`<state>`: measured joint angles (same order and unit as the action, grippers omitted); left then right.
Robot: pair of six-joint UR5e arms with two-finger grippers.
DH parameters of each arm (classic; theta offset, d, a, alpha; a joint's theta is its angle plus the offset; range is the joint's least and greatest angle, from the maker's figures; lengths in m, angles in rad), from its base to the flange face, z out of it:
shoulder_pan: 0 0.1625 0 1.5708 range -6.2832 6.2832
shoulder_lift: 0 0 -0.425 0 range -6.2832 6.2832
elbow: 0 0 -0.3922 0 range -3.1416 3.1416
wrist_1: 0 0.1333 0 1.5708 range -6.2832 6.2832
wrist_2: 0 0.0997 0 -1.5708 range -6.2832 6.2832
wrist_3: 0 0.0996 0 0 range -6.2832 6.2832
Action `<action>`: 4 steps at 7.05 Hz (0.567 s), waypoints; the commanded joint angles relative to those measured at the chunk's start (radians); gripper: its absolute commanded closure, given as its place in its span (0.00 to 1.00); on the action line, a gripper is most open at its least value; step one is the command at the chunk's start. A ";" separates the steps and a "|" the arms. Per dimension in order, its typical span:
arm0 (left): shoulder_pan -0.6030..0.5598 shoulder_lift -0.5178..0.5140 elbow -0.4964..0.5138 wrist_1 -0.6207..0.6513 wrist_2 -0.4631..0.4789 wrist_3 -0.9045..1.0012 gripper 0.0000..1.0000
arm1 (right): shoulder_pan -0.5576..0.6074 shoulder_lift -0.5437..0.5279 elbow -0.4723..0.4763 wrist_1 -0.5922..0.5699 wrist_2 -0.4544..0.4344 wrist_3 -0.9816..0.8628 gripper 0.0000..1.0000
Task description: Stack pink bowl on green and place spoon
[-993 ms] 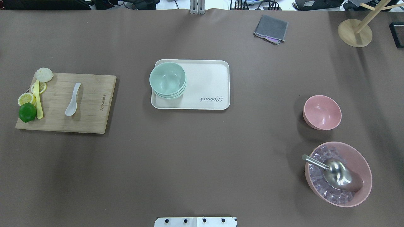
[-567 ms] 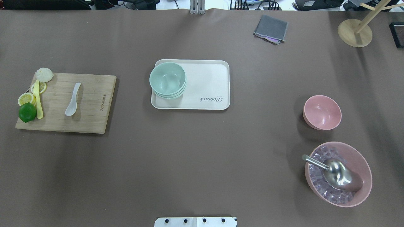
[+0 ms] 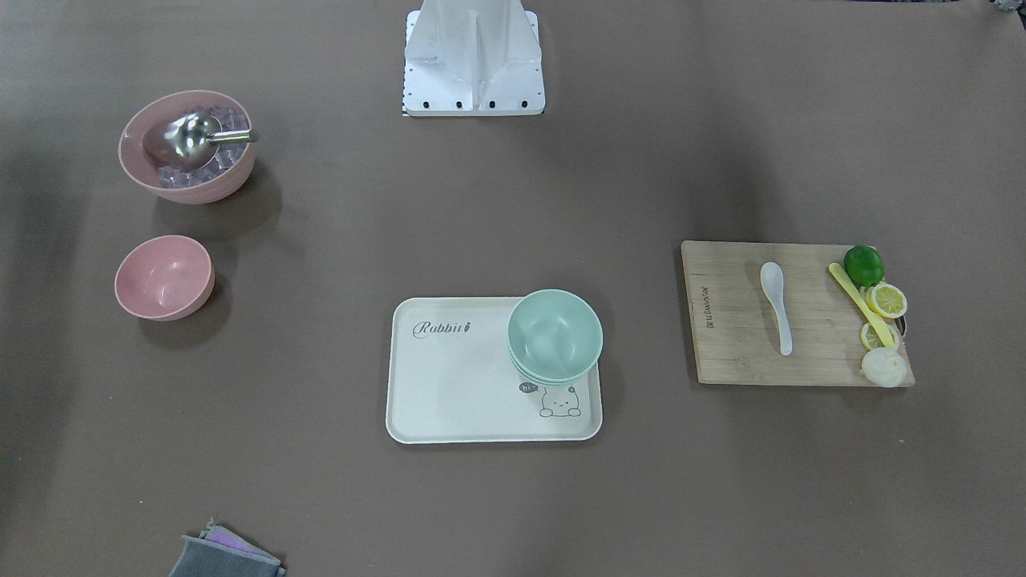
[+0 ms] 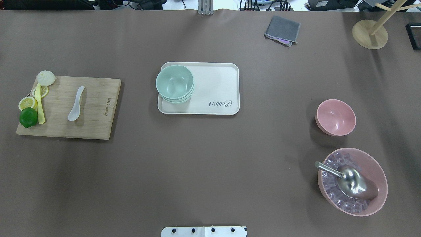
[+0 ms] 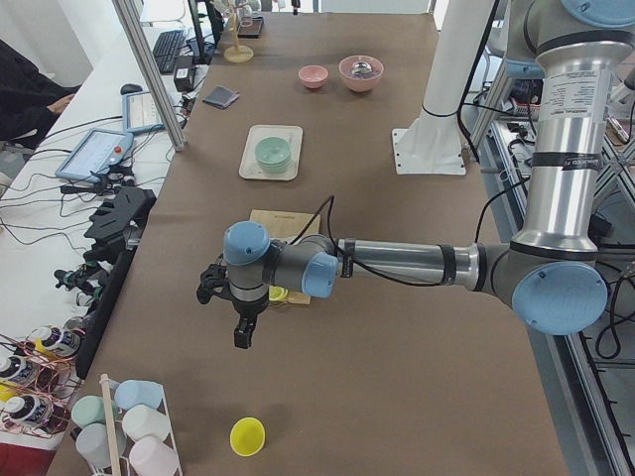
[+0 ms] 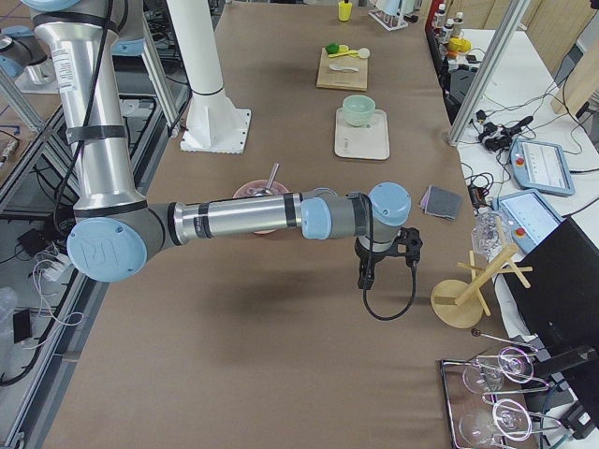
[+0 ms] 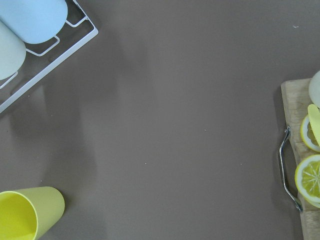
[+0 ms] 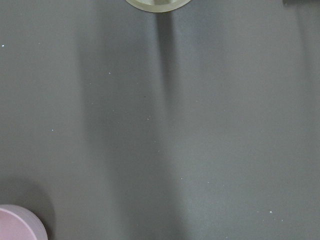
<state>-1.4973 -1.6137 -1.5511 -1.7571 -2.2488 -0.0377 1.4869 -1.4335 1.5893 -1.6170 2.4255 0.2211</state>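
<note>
The small pink bowl (image 4: 335, 117) stands empty and upright on the table's right side. The stack of mint-green bowls (image 4: 174, 83) sits on the left end of a cream tray (image 4: 217, 85). The white spoon (image 4: 76, 104) lies on a wooden cutting board (image 4: 95, 112) at the left. Neither gripper shows in the overhead or front views. My left gripper (image 5: 241, 332) hangs over bare table beyond the board's outer end. My right gripper (image 6: 365, 276) hangs over bare table near the wooden stand. I cannot tell whether either is open or shut.
A large pink bowl of ice cubes with a metal scoop (image 4: 353, 181) stands in front of the small pink bowl. A lime (image 4: 28, 117), lemon slices, a yellow utensil and a bun share the board. A grey cloth (image 4: 283, 30) and wooden stand (image 4: 370, 34) are at the back right.
</note>
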 commanded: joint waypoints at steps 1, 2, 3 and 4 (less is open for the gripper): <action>0.002 -0.012 0.012 -0.001 0.000 0.004 0.02 | 0.000 0.002 0.003 -0.001 0.001 0.001 0.00; 0.000 -0.011 0.006 -0.001 0.000 0.004 0.02 | 0.001 -0.008 0.011 0.000 0.001 0.001 0.00; 0.002 -0.011 0.002 -0.001 0.001 0.004 0.02 | 0.003 -0.016 0.012 0.002 0.003 0.001 0.00; 0.000 -0.012 -0.001 -0.001 0.001 0.005 0.02 | 0.003 -0.018 0.011 0.002 0.004 0.001 0.00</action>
<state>-1.4965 -1.6249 -1.5481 -1.7580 -2.2478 -0.0335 1.4886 -1.4460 1.5995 -1.6160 2.4281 0.2224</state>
